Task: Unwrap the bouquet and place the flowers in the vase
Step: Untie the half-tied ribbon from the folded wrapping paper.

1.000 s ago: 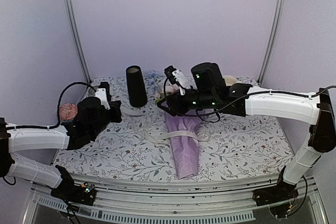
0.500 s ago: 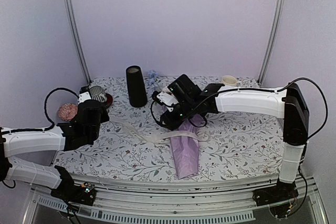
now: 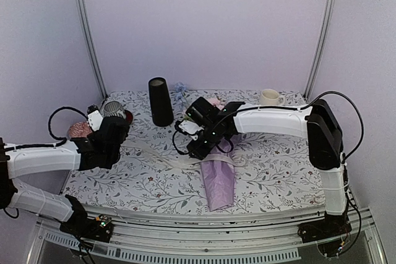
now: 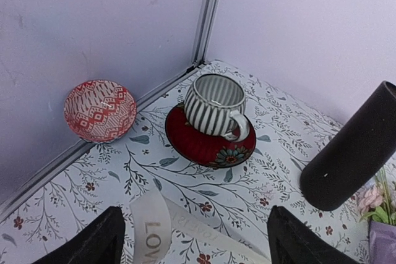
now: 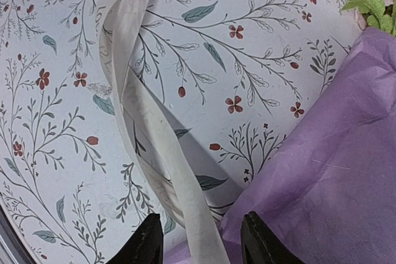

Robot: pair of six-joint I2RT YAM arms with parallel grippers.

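While the left gripper [image 4: 195, 245] and right gripper [image 5: 201, 239] both have jaws apart around the loose ribbon [image 5: 127, 85], the bouquet [image 3: 218, 180] lies mid-table in its paper [image 5: 334, 153], so unwrapping and putting the flowers [image 5: 375, 1] in the vase [image 3: 160, 101] at its 11 o'clock are not done yet.

The right arm [image 3: 272, 119] hides most of the flowers [image 3: 180, 93] from above. The left wrist view's edge crops the vase [image 4: 352, 159].

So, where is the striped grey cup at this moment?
In the left wrist view the striped cup stands on a red saucer in the far left corner, between the red bowl and the black vase.
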